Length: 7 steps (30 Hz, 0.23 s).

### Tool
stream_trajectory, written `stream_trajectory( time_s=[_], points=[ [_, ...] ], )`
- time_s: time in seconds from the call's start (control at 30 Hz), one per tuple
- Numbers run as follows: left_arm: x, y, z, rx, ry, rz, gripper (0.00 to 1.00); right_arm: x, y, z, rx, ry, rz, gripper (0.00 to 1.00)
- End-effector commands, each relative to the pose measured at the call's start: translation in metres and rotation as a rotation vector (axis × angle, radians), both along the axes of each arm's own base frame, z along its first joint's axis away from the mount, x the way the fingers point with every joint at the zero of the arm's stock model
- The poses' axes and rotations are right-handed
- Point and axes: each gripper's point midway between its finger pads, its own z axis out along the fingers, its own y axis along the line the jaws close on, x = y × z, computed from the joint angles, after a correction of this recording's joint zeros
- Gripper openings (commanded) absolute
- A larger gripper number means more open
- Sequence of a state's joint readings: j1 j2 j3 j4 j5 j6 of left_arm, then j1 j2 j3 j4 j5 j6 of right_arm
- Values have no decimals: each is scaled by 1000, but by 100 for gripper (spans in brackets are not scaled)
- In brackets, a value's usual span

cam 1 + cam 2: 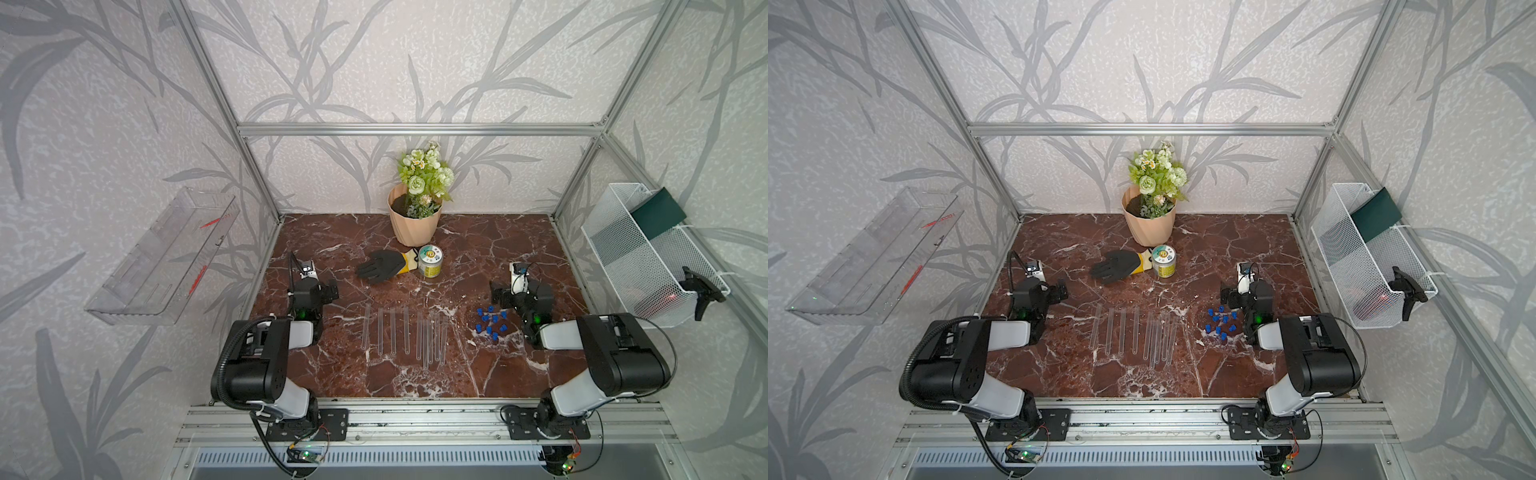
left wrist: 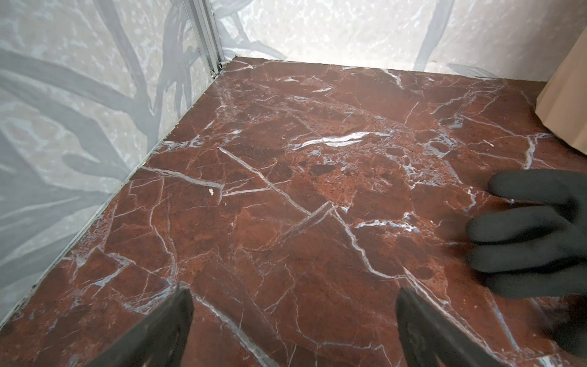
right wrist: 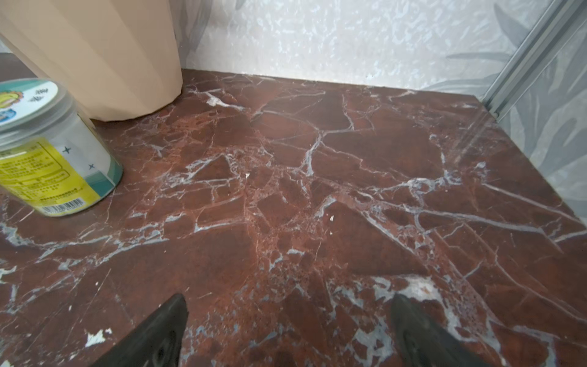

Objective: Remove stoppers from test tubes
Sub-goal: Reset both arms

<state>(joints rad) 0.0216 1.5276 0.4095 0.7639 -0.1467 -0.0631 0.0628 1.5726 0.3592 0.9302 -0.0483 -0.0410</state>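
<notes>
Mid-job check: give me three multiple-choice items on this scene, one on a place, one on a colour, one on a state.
1. The stoppers lie: A. plugged in the test tubes; B. clustered loose on the table; C. on the glove.
2. The glove's cuff is: A. yellow; B. red; C. white.
3. The left gripper and right gripper are: A. both shut on tubes; B. one open, one shut; C. both open, empty.
Answers: B, the blue cluster lies loose beside bare tubes; A, a yellow band shows at its wrist; C, both wrist views show spread jaws holding nothing.
</notes>
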Motion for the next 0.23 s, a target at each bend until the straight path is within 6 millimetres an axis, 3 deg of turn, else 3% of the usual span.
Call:
stream_trajectory(
  time_s=[0.0, 0.2],
  points=[
    [5, -2, 10, 5, -40, -13, 99, 7, -5, 11, -19, -46, -35, 99],
    [5, -2, 10, 5, -40, -13, 99, 7, -4, 12, -17, -55, -30, 99]
  ],
)
